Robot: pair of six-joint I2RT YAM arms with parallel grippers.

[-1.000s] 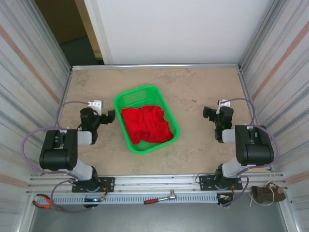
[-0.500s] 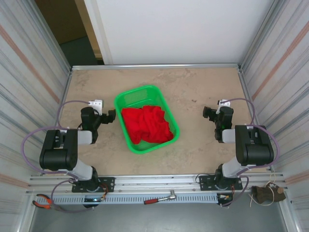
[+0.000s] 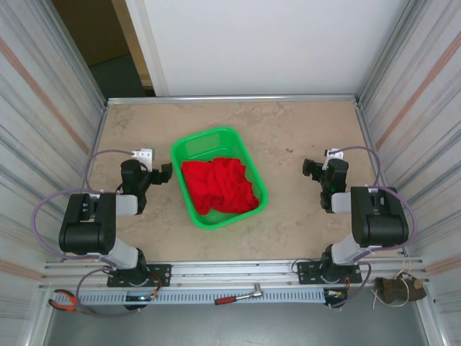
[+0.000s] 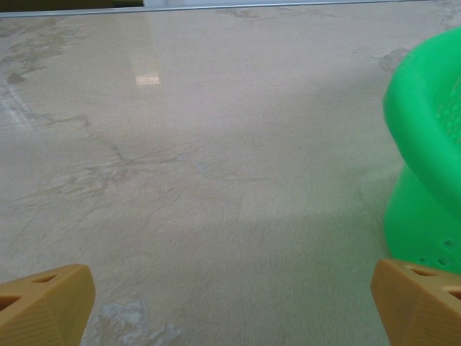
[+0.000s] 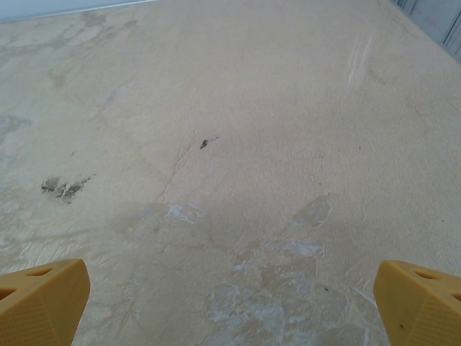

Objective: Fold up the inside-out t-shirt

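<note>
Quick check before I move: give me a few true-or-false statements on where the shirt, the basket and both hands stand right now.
1. The t-shirt lies crumpled inside the basket. True.
2. The left hand is shut on the t-shirt. False: it is open and empty, beside the basket.
3. The right hand is open over the table. True.
4. The basket stands closer to the right hand. False: it is closer to the left hand.
</note>
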